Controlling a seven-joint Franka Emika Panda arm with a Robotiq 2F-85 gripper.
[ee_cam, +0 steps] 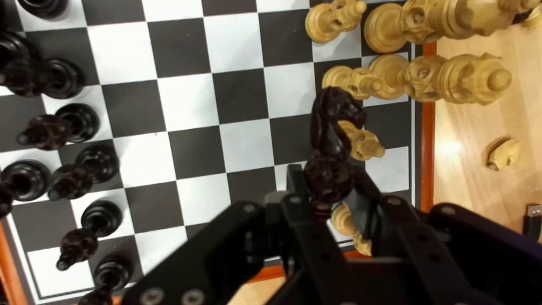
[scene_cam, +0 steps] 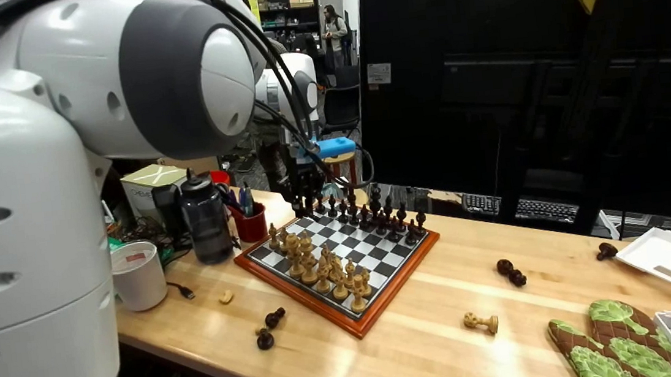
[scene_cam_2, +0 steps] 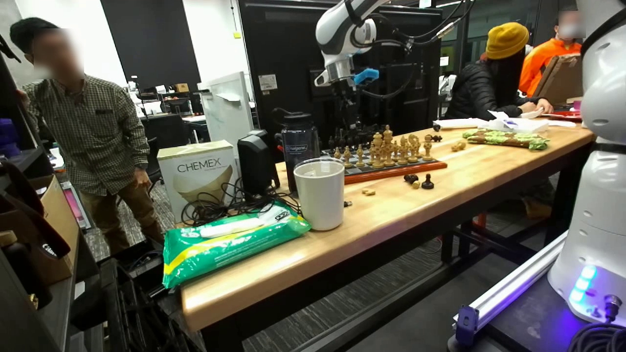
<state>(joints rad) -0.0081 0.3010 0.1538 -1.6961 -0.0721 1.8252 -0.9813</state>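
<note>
Gently with the knight (ee_cam: 332, 135)

Pinched in the gripper (ee_cam: 328, 182) over the board (ee_cam: 428, 127), it likely wants a snug, high hold, clear of the pale pawn (ee_cam: 366, 144) at 3 o'clock in the wrist view and dark pawns (ee_cam: 63, 127) beyond at 9.

Exterior views bright overall. Worktop (scene_cam: 424, 340) carries pale glare patches toward its near edge; the space beneath falls into deep shadow. White arm (scene_cam: 85, 77) shows highlights on its upper surfaces, consistent with overhead light. Far black panel (scene_cam: 487, 106) reads dim, with faint reflections. Robot base (scene_cam_2: 587, 244) at right emits a blue glow, tinting the platform (scene_cam_2: 533, 318) violet. Face of the man (scene_cam_2: 93, 129) at left masked by blur. Wrist view: chessboard (ee_cam: 243, 93) squares crisp and evenly lit; near claw (ee_cam: 329, 180) dark, edges soft; dark knight (ee_cam: 332, 142) shows small sheen spots; patch of glare on worktop at right.
</note>
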